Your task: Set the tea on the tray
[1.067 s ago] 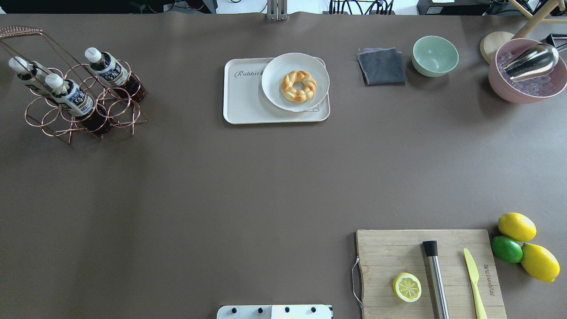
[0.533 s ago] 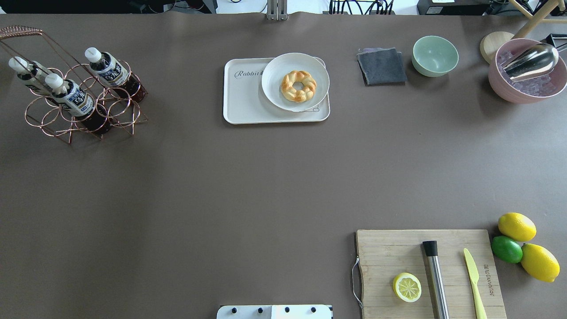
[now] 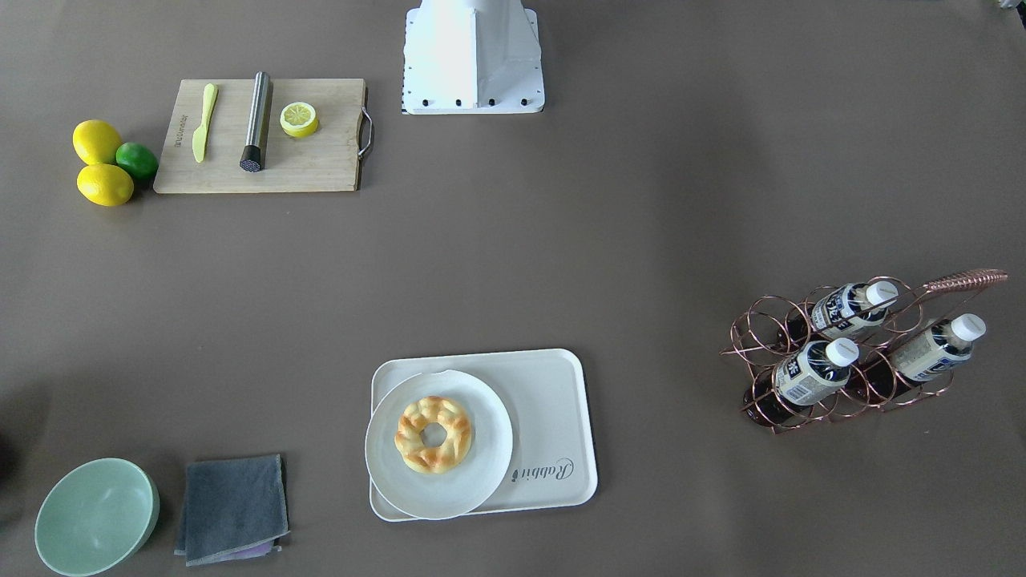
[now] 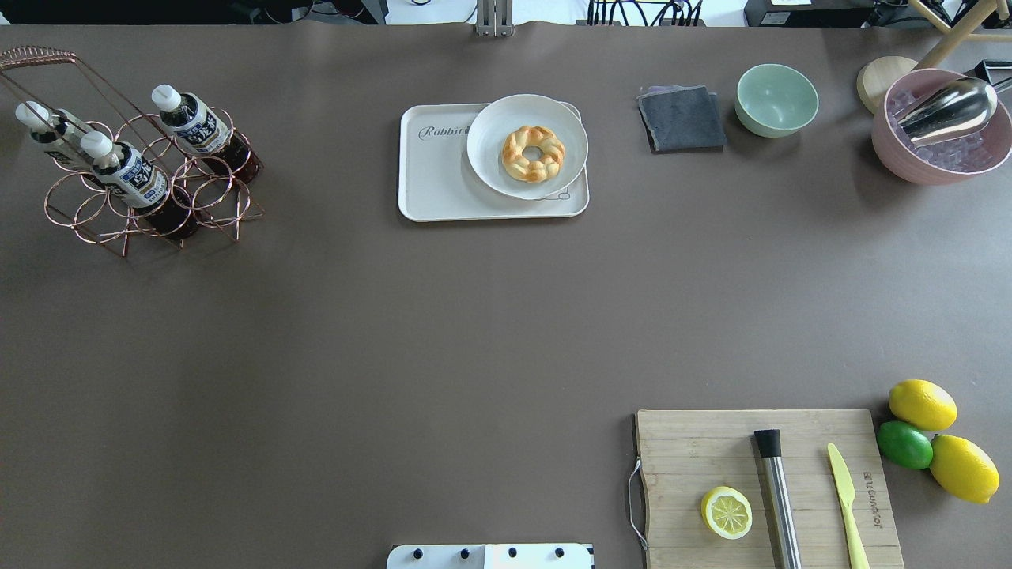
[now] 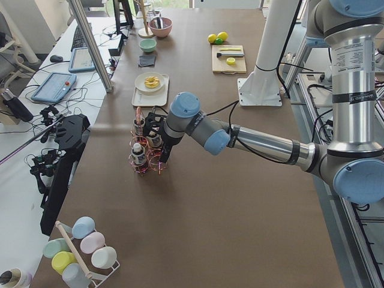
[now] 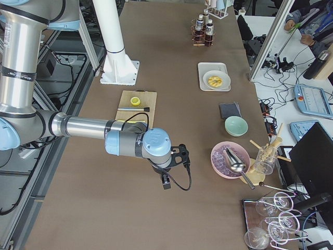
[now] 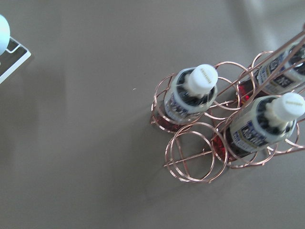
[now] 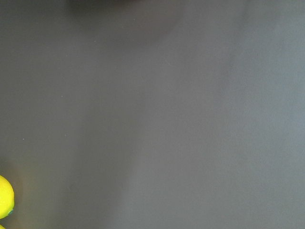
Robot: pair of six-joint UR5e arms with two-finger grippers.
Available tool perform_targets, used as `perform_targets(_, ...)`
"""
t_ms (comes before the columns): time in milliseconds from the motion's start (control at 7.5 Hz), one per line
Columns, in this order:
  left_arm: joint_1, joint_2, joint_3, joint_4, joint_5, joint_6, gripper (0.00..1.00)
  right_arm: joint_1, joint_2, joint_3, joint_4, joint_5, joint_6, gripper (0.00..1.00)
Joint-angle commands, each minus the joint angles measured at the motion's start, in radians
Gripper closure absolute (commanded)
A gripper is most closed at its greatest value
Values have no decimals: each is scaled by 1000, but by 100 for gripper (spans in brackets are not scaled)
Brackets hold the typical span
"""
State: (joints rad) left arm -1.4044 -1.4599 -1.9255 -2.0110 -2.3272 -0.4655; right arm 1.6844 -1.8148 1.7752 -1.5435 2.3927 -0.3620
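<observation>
The word "Rabbit" is written in dark script at the ten o'clock corner of the cream-white rectangular plastic tray seen from overhead, whereas the engraving on the wooden cutting board and the print on the small clear plastic tea bottles cannot be read.

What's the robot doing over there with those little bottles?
The robot wants to put one tea on the tray. Its left pincer hovers close by a copper wire rack with three tea bottles standing in it. None has been picked up yet. The tray holds only a plate with a ring-shaped bun on it. The right pincer hangs over bare table, far from the bottles.
</observation>
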Motion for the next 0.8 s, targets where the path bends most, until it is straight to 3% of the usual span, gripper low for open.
perform_targets(0, 158, -97, -38, -8, 144, -187, 2, 0, -9, 1, 0, 0, -2, 0)
perform_targets(400, 307, -157, -44, -5, 296, -359, 3, 0, -11, 1, 0, 0, -2, 0)
perform_targets(667, 340, -187, -8, -2, 340, -360, 3, 0, -11, 1, 0, -1, -3, 0)
